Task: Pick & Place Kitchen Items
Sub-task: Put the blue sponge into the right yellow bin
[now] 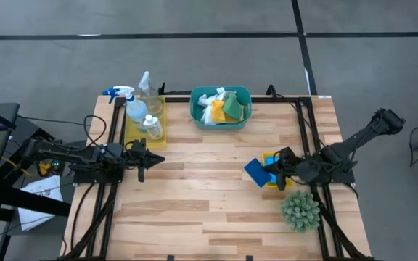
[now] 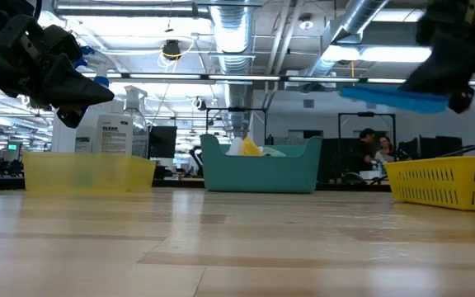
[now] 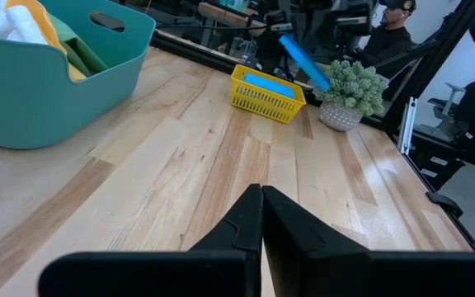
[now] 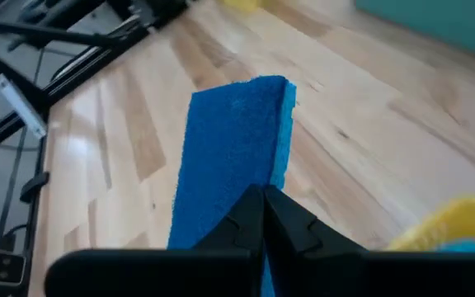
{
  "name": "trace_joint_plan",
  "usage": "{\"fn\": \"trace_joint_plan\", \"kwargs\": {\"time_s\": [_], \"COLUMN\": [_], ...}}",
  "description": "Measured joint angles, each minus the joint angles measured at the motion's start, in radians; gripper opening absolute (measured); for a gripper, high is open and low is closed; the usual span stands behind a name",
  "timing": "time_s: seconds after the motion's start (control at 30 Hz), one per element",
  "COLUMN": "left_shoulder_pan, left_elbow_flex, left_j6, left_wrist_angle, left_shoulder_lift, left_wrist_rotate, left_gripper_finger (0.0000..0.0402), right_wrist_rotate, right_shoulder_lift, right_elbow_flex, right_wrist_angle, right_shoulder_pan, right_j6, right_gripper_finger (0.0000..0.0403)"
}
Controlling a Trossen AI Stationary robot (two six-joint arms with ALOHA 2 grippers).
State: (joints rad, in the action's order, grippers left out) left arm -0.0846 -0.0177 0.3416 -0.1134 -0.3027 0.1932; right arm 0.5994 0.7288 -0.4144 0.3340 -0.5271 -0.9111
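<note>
at lower right of the high view, a spiky green plant (image 1: 300,210) sits on the counter (image 1: 209,196). just above it the right claw (image 1: 271,176) is clenched on a dark-blue sponge (image 1: 256,171), held off the wood beside a small yellow tray (image 1: 271,158). at centre left the left claw (image 1: 151,159) is pinched together, grasping nothing. farther up, cloths (image 1: 223,107) fill the teal basin (image 1: 219,121), and the spray bottle (image 1: 122,101) stands by a long yellow tray (image 1: 156,125) at upper left.

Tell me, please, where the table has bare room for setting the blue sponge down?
Free: the wide wooden middle between the shut left gripper and right gripper, below the teal basin; also the near edge left of the spiky plant. Crowded: the bottle tray and small yellow basket under the held sponge.
</note>
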Motion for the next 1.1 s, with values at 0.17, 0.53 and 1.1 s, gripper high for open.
{"fn": "trace_joint_plan", "kwargs": {"time_s": [0.17, 0.53, 1.1], "left_shoulder_pan": [0.000, 0.000, 0.000], "left_elbow_flex": [0.000, 0.000, 0.000], "left_j6": [0.000, 0.000, 0.000], "left_wrist_angle": [0.000, 0.000, -0.001], "left_shoulder_lift": [0.000, 0.000, 0.000], "left_wrist_rotate": [0.000, 0.000, 0.000], "left_gripper_finger": [0.0003, 0.0003, 0.0003], "right_wrist_rotate": [-0.091, -0.185, 0.015], "right_shoulder_lift": [0.083, 0.404, 0.825], "right_elbow_flex": [-0.074, -0.336, -0.737], "right_wrist_angle": [-0.051, 0.061, 0.345], "right_shoulder_pan": [0.058, 0.175, 0.111], "right_j6": [0.119, 0.116, 0.898], "right_gripper_finger": [0.0000, 0.0000, 0.0000]}}
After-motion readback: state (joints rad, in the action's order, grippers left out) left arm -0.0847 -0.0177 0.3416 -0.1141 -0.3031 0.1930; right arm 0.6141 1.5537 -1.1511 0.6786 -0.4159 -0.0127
